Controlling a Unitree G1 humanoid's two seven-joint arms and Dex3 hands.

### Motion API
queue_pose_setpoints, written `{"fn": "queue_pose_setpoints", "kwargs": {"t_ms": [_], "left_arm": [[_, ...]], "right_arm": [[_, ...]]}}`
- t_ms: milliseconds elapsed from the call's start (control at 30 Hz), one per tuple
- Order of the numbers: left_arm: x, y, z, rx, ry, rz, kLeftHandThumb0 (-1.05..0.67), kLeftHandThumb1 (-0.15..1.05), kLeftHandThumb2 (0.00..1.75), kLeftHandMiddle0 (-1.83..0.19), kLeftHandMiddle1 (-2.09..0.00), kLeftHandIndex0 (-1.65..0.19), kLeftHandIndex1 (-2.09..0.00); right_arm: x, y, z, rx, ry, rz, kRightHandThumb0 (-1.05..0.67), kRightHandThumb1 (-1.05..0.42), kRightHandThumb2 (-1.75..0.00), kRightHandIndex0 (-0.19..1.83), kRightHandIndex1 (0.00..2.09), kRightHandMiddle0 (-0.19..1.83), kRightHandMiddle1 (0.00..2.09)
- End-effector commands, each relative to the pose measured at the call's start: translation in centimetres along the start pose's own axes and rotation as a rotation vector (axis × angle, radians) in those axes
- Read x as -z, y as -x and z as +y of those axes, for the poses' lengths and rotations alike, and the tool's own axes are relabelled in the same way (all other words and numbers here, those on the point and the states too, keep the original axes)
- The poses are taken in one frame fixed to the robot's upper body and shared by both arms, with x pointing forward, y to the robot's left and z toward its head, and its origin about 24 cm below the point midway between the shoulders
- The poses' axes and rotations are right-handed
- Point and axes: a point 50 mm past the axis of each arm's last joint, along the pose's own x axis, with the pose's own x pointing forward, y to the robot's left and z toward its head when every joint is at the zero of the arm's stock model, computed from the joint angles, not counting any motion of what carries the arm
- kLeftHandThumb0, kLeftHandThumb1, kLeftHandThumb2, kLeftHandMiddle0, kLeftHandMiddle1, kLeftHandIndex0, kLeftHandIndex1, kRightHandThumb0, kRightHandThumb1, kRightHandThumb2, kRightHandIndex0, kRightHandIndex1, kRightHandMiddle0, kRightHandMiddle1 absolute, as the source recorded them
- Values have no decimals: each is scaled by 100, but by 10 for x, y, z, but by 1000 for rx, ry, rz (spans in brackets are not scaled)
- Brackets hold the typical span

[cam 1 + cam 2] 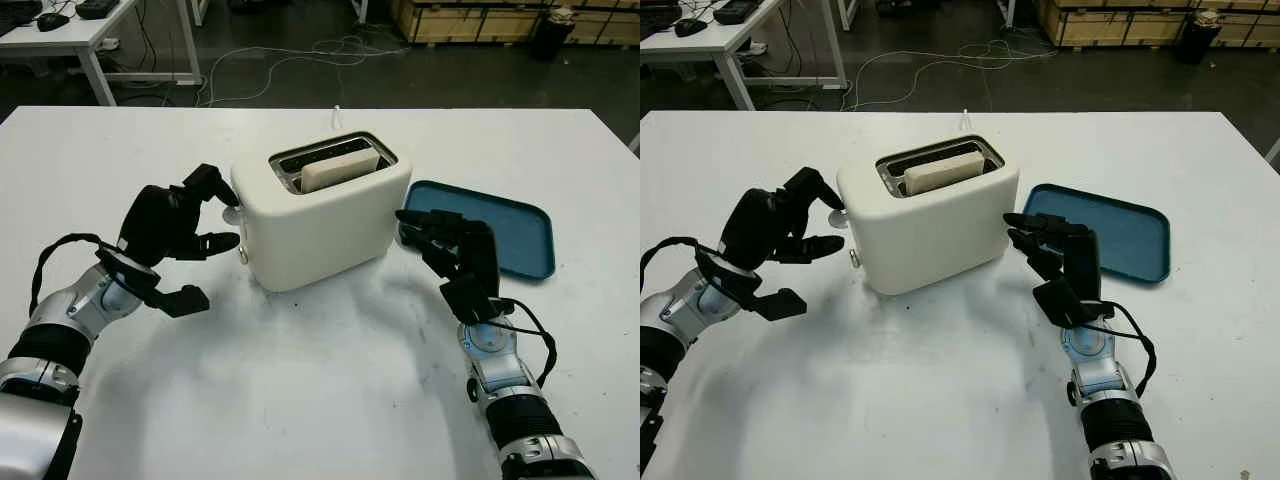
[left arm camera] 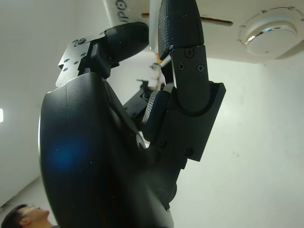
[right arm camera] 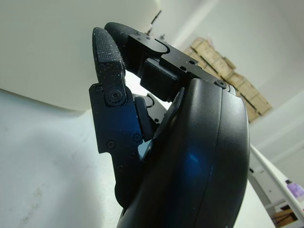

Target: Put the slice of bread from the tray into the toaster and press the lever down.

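One slice of bread [image 1: 340,168] sits upright in the toaster's slot, pale and squared off, its top edge standing just proud of the rim, so the loading looks done and the press is what's left. Cream toaster [image 1: 325,215] stands mid-table at an angle, the lever [image 1: 231,212] poking out of its end face. Left hand [image 1: 185,232] is right there, one fingertip on or just above the lever knob, holding nothing, fingers curled. Here's the risk: that tip looks perched near the knob's edge, so a push could slide off; and a sideways shove might skate the light toaster across the smooth white table [image 1: 330,400]. Right hand [image 1: 450,250] hovers partly closed just beside the toaster's other end, well placed to brace it. Blue tray [image 1: 500,225] lies beyond that hand.
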Motion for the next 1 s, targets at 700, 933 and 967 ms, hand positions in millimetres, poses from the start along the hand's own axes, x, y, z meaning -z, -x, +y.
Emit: {"fn": "queue_pose_setpoints", "kwargs": {"t_ms": [700,933,967], "left_arm": [[-7,40,-65,409,207,119,-100,92,26,-120,-175,-73,-123],[-14,49,-74,423,269,121,-100,92,24,-110,-172,-85,-103],[-14,50,-74,424,278,123,-101,92,25,-109,-172,-85,-102]], "right_arm": [[3,3,0,21,-24,23,-50,-92,-3,96,94,118,0],[3,3,1,22,-12,23,-50,-92,-3,96,93,118,0],[3,3,1,23,-7,22,-50,-92,-4,96,93,118,0]]}}
